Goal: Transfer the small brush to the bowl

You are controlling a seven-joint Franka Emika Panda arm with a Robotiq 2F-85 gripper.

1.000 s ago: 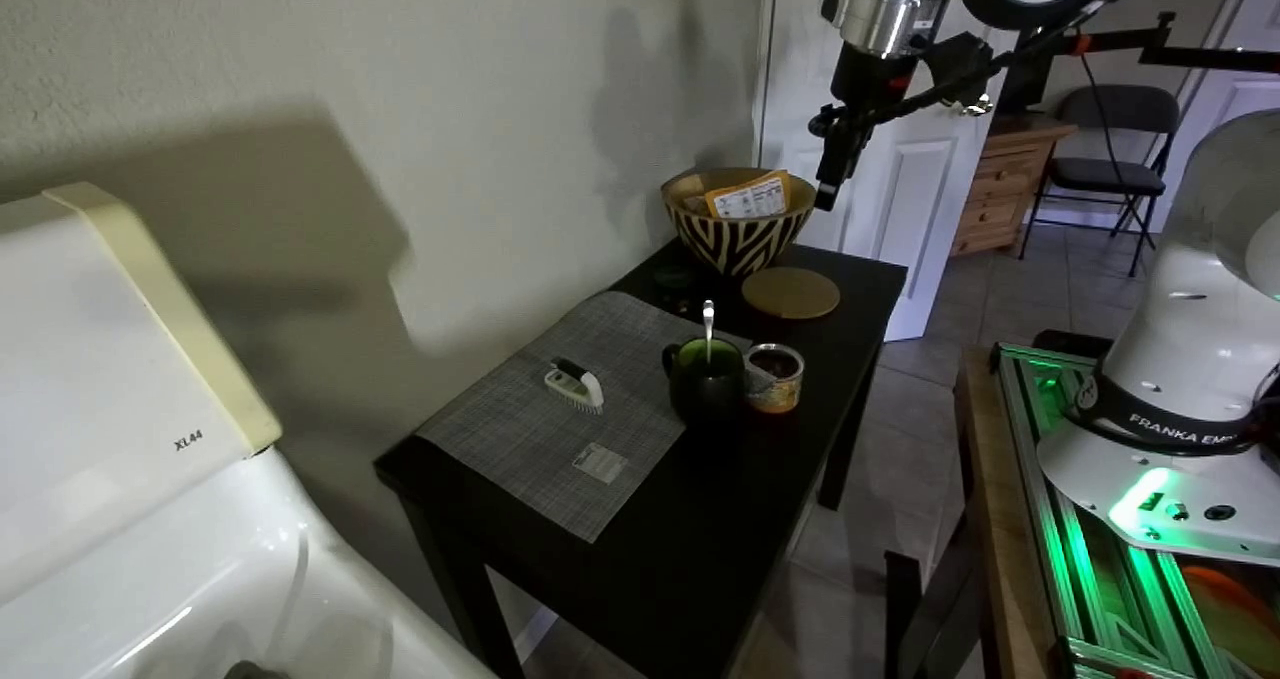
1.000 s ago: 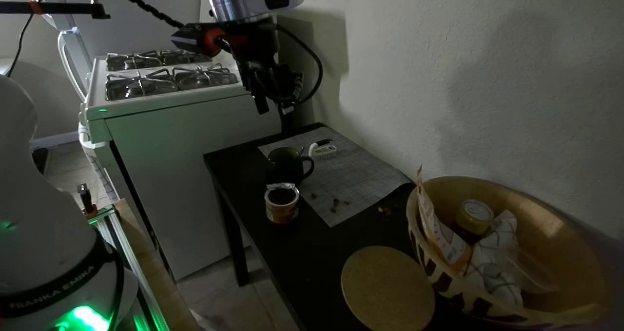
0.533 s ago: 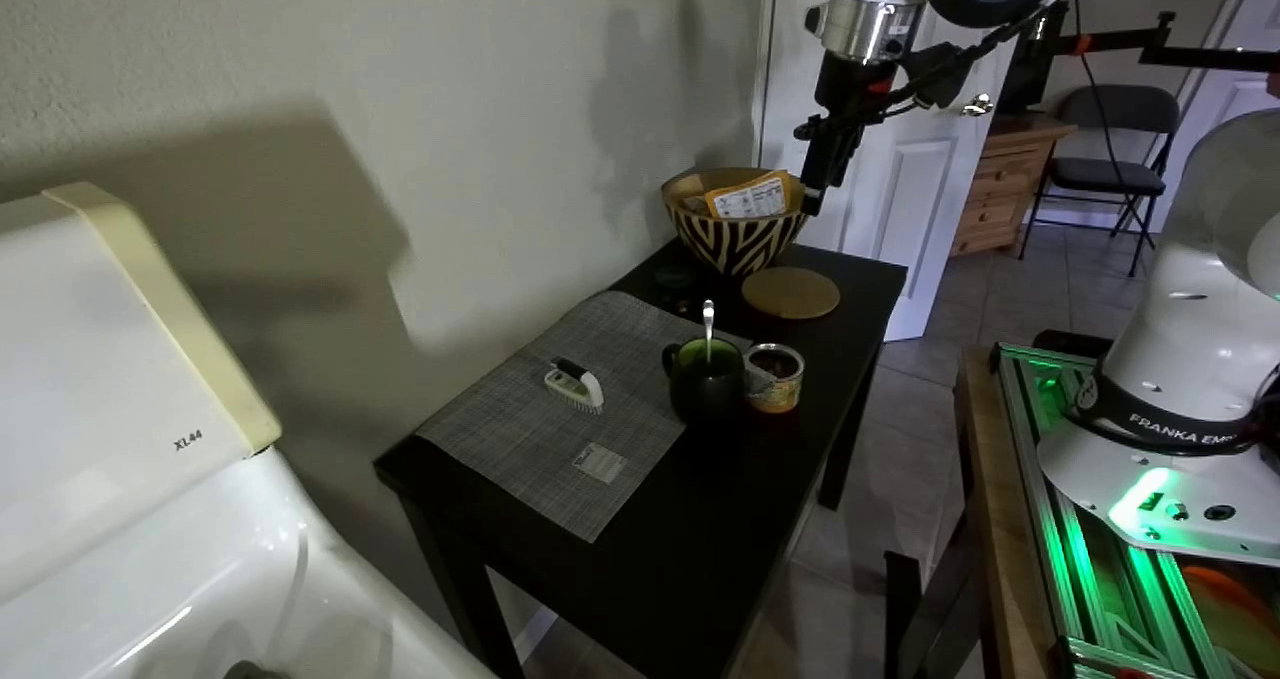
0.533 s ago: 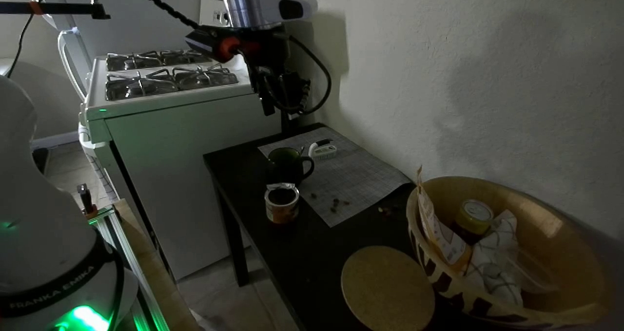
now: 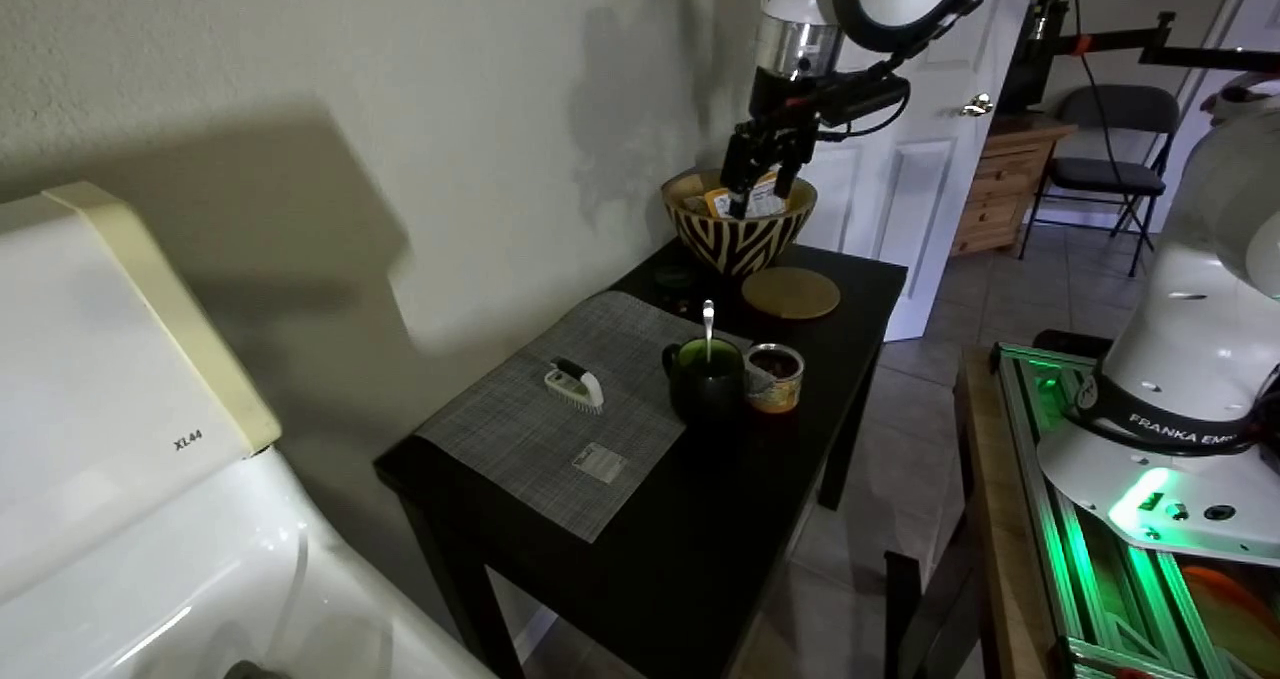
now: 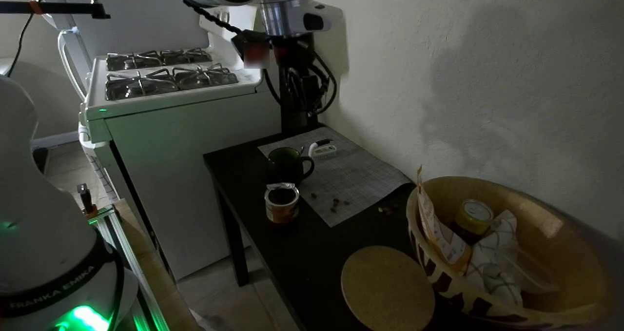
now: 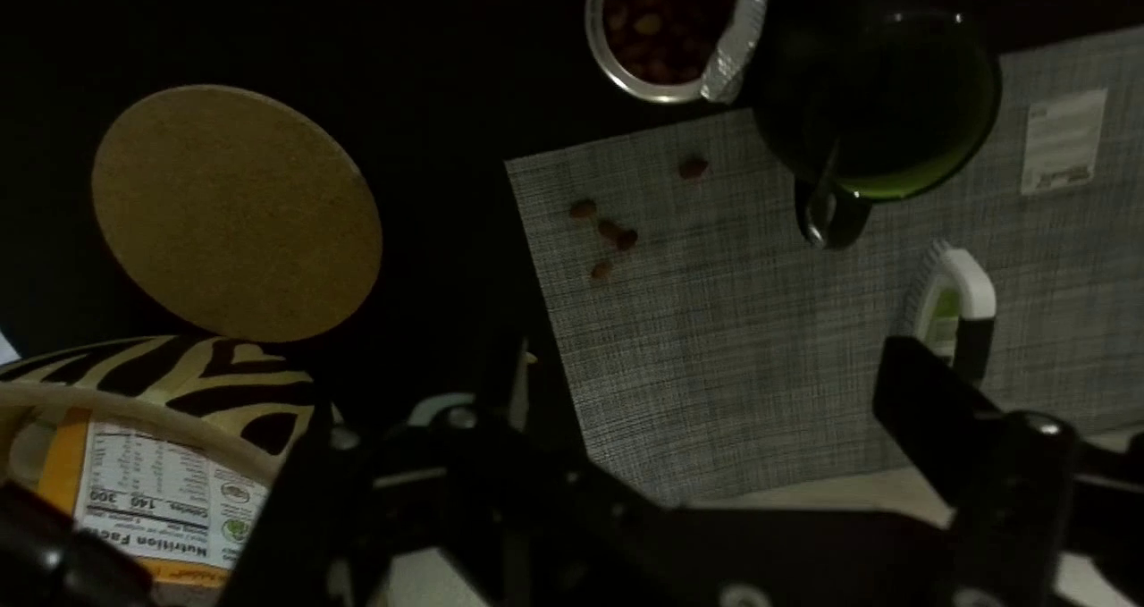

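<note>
The small brush (image 5: 575,387) is white with a black grip and pale bristles. It lies on the grey placemat, also in the exterior view (image 6: 324,150) and in the wrist view (image 7: 949,307), where a finger tip partly overlaps it. The bowl (image 5: 738,244) is tan with dark zebra stripes at the table's far end; it also shows in the exterior view (image 6: 565,253) and in the wrist view (image 7: 170,379). It holds a yellow packet, a can and a cloth. My gripper (image 7: 706,375) is open and empty, high above the table; it also shows in the exterior view (image 5: 762,197).
A dark green mug (image 5: 705,399) with an upright spoon stands between the brush and an open can of nuts (image 5: 778,389). A round tan board (image 6: 387,292) lies by the bowl. A wall runs along the back edge. A stove (image 6: 195,126) stands beyond the table.
My gripper has moved toward the wall and over the table, and the wrist has turned so both fingers show. The brush, bowl and other objects have not moved.
</note>
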